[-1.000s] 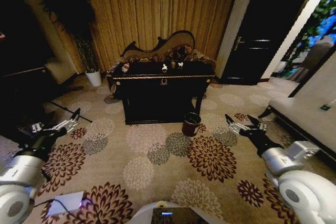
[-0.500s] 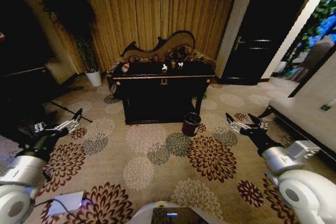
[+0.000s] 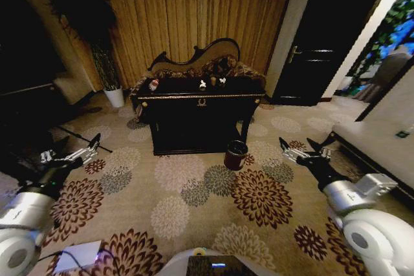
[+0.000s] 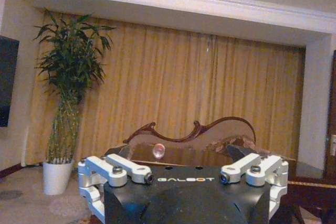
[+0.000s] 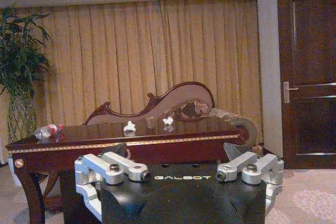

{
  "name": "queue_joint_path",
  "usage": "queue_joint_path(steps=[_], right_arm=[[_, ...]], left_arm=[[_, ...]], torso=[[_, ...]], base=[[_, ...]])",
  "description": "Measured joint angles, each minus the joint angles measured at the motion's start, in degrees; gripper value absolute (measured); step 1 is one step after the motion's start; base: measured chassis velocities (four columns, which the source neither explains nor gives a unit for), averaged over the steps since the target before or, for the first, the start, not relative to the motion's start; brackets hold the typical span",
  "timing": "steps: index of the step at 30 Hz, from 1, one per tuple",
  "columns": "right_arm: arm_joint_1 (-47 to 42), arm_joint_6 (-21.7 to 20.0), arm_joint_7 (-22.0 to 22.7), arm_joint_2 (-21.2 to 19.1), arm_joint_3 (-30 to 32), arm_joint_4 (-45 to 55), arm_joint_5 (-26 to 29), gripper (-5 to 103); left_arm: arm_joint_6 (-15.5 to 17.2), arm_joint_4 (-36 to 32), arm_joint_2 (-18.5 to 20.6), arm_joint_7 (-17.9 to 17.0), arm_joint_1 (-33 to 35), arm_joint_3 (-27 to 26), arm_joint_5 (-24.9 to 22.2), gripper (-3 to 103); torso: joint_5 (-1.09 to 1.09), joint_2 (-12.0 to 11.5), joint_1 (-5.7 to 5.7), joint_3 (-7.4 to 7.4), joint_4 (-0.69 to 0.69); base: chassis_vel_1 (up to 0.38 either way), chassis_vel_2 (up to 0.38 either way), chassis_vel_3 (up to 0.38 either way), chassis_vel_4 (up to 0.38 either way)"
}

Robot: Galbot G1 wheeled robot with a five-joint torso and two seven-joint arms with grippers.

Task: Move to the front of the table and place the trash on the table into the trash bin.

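The table (image 3: 200, 117) is seen well ahead of both grippers, roughly between them, in front of the sofa (image 3: 206, 63); the trash bin (image 3: 235, 154) is set on the carpet at its front right corner, nearer the right gripper (image 3: 303, 152). The bottle (image 3: 153, 84) and two paper wads (image 3: 202, 84) are left on the tabletop. Left gripper (image 3: 76, 152) and right gripper are held low and forward, fingers spread, nothing gripped.
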Motion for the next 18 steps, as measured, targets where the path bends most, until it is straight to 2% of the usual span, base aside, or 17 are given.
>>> queue_joint_path(steps=[9,12,18], right_arm=[[0.01,0.28,-0.01,-0.01,-0.07,-0.03,-0.06,100],[0.04,0.31,-0.02,-0.01,-0.12,-0.02,-0.1,100],[0.01,0.34,-0.02,0.15,-0.22,-0.03,-0.18,100]], left_arm=[[-0.06,-0.01,-0.01,0.27,0.03,-0.22,-0.05,100],[-0.07,0.0,-0.02,0.31,0.03,-0.31,-0.06,100],[-0.09,0.0,-0.04,0.35,0.07,-0.33,-0.07,100]], torso=[[0.03,-0.03,0.03,0.02,-0.04],[0.0,-0.03,0.03,0.02,0.01],[-0.01,-0.03,0.03,0.01,-0.02]], base=[[-0.292,0.277,0.295,-0.27],[-0.301,0.314,0.307,-0.312],[-0.263,0.28,0.251,-0.285]])
